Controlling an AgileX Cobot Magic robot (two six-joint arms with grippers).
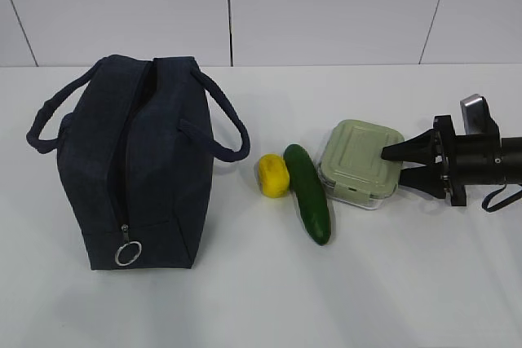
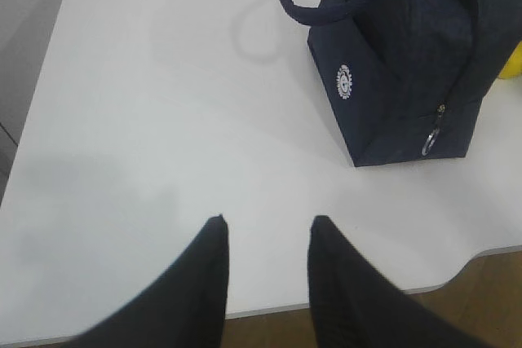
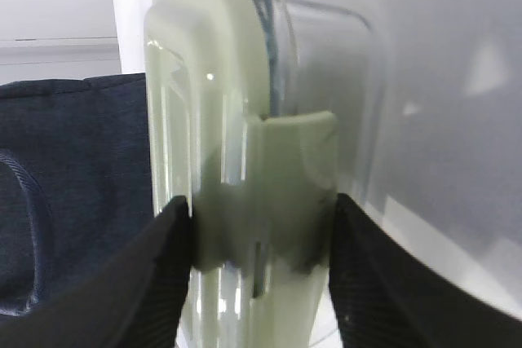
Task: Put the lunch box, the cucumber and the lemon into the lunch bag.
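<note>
The navy lunch bag [image 1: 139, 160] stands upright at the left of the table, its ring pull [image 1: 128, 253] low on the near end. To its right lie the yellow lemon [image 1: 273, 175] and the dark green cucumber [image 1: 308, 193], side by side. Further right sits the sage-lidded lunch box [image 1: 359, 160]. My right gripper [image 1: 393, 165] comes in from the right, part open around the box's right edge. In the right wrist view the lunch box [image 3: 236, 120] fills the gap of the right gripper [image 3: 257, 209], with a finger on either side of it. My left gripper [image 2: 267, 222] stands open and empty over bare table, the lunch bag [image 2: 408, 55] ahead to its right.
The white table [image 1: 245, 299] ends at a white panelled wall behind. In the left wrist view the table's near edge [image 2: 457, 270] lies close beneath the left gripper. A sliver of lemon [image 2: 514, 63] shows past the bag.
</note>
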